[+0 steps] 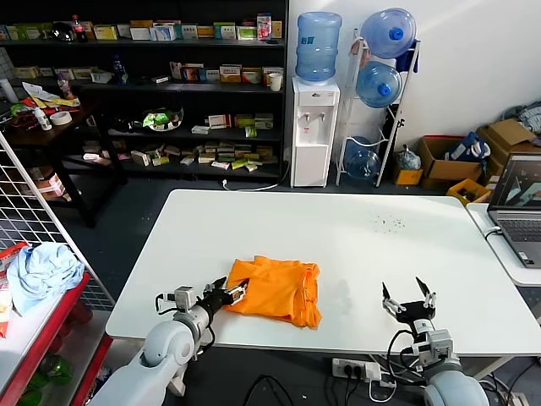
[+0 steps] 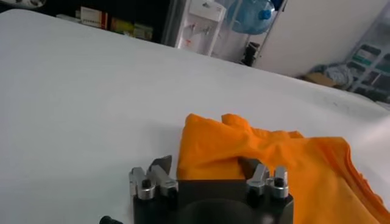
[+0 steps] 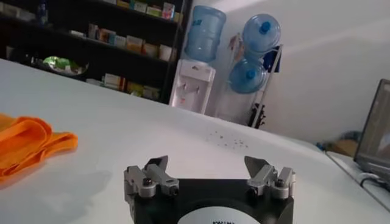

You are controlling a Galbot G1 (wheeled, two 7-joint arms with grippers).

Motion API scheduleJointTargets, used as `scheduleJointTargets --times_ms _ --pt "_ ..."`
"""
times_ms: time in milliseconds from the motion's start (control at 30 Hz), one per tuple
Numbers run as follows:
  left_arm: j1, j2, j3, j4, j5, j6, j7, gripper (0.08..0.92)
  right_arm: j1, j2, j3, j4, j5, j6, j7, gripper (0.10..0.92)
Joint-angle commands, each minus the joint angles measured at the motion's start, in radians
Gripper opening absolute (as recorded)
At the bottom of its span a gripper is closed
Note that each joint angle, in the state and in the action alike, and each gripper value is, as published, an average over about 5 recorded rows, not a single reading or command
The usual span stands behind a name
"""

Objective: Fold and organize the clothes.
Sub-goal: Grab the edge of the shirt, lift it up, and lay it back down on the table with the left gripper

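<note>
The orange T-shirt (image 1: pixel 275 288) lies folded into a thick, rumpled rectangle on the front left part of the white table (image 1: pixel 363 228). My left gripper (image 1: pixel 232 292) sits low at the shirt's left edge, jaws open. In the left wrist view the T-shirt (image 2: pixel 274 158) has one corner reaching in between the left gripper's (image 2: pixel 206 163) fingers, one finger on bare table and the other against the cloth. My right gripper (image 1: pixel 408 296) stands open over the front right of the table, well clear of the shirt. The right wrist view shows the right gripper (image 3: pixel 207 163) empty and the T-shirt (image 3: pixel 24 143) far off to one side.
A laptop (image 1: pixel 520 199) sits on a side table at the right. A red cart carrying a light blue cloth bundle (image 1: pixel 38 271) and a wire grid stand at the left. A power strip (image 1: pixel 359 368) hangs below the table's front edge. Shelves and a water dispenser (image 1: pixel 314 127) are behind.
</note>
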Motion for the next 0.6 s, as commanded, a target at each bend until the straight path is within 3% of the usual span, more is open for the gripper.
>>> scheduleJointTargets --times_ms 33,367,600 --pt "0.003 0.002 0.010 0.004 0.014 0.012 0.023 0.698 0.002 0.001 0.000 0.003 0.002 -0.002 0.002 0.823" --pt "0.014 0.010 0.007 -0.015 0.057 -0.028 0.034 0.413 0.007 0.006 -0.004 0.010 0.003 -0.008 0.004 0.823" --pt "0.049 0.054 -0.023 -0.094 0.044 -0.025 0.013 0.205 0.020 0.006 -0.010 0.007 0.007 -0.012 0.006 0.823"
